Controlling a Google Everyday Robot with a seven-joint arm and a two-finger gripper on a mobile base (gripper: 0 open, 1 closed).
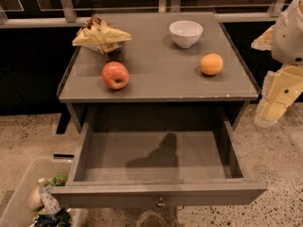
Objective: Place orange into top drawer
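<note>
The orange (211, 64) sits on the right side of the grey cabinet top (156, 82), in front of a white bowl. The top drawer (156, 192) below is pulled wide open, its small metal knob (161, 203) at the front centre. Its inside holds only a shadow. My gripper (271, 113) hangs at the right edge of the view, beside the cabinet's right front corner. It is off to the right of the orange and a little nearer the front, not touching it, and it holds nothing that I can see.
A red-yellow apple (115, 75) lies front left on the top. A chip bag (101, 35) is at the back left and a white bowl (185, 33) at the back right. A clear bin (19, 197) with trash stands on the floor at lower left.
</note>
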